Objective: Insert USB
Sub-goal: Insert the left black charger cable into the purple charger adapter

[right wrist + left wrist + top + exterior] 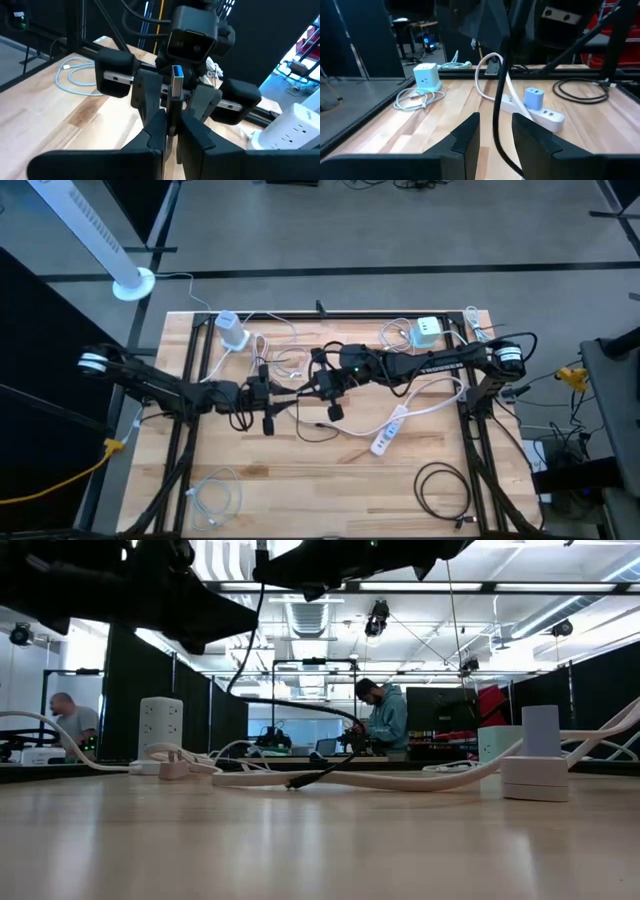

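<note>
The USB plug [177,75] has a silver shell with a blue tongue on a black cable [496,112]. My right gripper [171,131] [330,392] is above the table's middle, shut on the plug. My left gripper [496,131] [262,402] faces it from the left and is open. Its fingers [466,134] stand on either side of the black cable without visibly touching it. A white power strip [542,114] [390,435] lies flat on the table to the right, with a pale blue charger [535,97] plugged into it. My right gripper pinches the plug's dark body [172,112] between its two fingers, just behind the silver shell. The fingers lie along the plug. The blue-tongued end sticks out past the fingertips toward my left gripper, and the plug is lifted clear of the table.
A white charger cube [427,330] and a white outlet tower [232,330] stand near the far edge, with white cords [290,360] around them. A black cable coil [445,485] lies near right and a white cable coil [215,500] near left. People [385,720] stand beyond the table.
</note>
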### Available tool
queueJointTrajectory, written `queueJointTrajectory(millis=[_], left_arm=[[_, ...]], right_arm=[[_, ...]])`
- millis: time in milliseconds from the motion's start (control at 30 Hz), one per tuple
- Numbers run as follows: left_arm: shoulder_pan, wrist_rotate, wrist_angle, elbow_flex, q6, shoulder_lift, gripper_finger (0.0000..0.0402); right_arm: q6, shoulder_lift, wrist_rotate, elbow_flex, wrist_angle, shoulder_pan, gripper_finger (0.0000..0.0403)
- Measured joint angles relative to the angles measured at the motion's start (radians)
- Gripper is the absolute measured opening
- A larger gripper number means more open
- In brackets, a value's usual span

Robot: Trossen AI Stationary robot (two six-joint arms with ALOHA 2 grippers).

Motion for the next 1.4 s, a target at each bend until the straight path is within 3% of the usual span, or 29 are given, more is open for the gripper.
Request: queueJointTrajectory(millis=[500, 1000, 1100, 1233, 1400], left_arm=[[-0.002, 0.001, 0.194, 0.002, 0.114, 0.035, 0.0103], [-0.002, 0.023, 0.223, 0.021, 0.115, 0.057, 0.0101], [-0.001, 0.021, 0.219, 0.052, 0.123, 0.094, 0.0080], [-0.001, 0.016, 0.191, 0.074, 0.159, 0.118, 0.0015], [-0.002, 0.004, 0.136, 0.075, 0.177, 0.084, 0.0003]], right_arm=[[0.050, 0.004, 0.009, 0.000, -0.006, 0.000, 0.0018], [0.070, 0.004, 0.009, 0.000, 0.023, 0.000, 0.0018], [0.086, 0.004, 0.008, 0.000, 0.021, 0.000, 0.0018], [0.090, 0.004, 0.007, 0.000, -0.004, 0.000, 0.0018], [0.099, -0.010, 0.016, 0.002, -0.043, 0.000, 0.0021]])
